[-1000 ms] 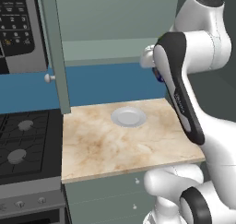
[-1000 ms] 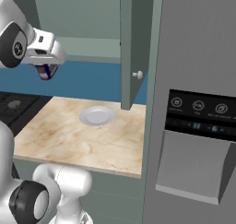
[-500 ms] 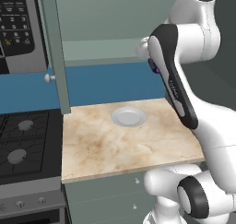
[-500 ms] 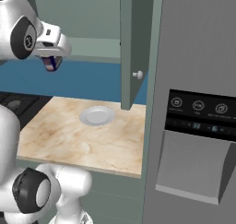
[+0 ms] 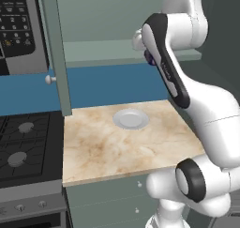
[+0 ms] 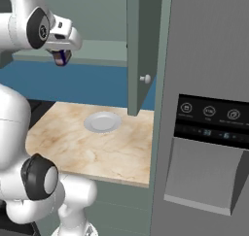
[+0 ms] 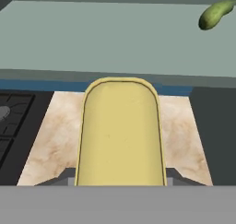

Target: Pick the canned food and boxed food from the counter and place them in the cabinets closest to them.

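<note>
My gripper is shut on the canned food, a dark blue-purple can that I hold up at the height of the open cabinet's shelf. From the left base view, a sliver of the can shows behind my forearm, in front of the shelf. The hand view looks along the can's yellow top toward the grey-green shelf. The boxed food is out of view.
A white plate lies on the marble counter below. Open cabinet doors flank the shelf. A green fruit-like object lies far back on the shelf. The stove is to the left, the fridge to the right.
The arm has lifted the can higher and carried it closer to the cabinet shelf. The grip has stayed the same.
</note>
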Robot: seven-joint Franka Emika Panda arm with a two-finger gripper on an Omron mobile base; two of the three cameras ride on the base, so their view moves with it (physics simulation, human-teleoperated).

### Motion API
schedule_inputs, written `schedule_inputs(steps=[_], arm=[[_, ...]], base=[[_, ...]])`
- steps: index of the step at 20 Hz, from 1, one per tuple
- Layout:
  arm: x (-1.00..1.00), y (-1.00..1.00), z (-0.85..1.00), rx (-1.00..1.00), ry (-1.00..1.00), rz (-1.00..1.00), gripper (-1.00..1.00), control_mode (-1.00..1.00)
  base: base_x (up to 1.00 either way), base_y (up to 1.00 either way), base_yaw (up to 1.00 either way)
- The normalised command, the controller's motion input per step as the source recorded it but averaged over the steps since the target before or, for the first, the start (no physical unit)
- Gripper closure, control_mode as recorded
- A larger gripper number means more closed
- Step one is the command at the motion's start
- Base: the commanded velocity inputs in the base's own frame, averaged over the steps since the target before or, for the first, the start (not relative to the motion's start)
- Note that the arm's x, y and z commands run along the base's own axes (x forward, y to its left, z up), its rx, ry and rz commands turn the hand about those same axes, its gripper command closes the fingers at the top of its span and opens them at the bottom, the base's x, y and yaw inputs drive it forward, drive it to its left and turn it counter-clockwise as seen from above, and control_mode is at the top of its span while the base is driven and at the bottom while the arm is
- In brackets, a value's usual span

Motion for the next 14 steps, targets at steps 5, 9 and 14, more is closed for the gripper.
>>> schedule_inputs(steps=[5, 9, 14], arm=[[0.54, 0.06, 0.03, 0.00, 0.03, 0.00, 1.00, -1.00], [0.51, 0.07, 0.00, 0.00, 0.05, 0.00, 1.00, -1.00], [0.51, 0.03, 0.00, 0.00, 0.04, 0.00, 1.00, -1.00]], base=[[0.00, 0.00, 0.00], [0.00, 0.00, 0.00], [0.00, 0.00, 0.00]])
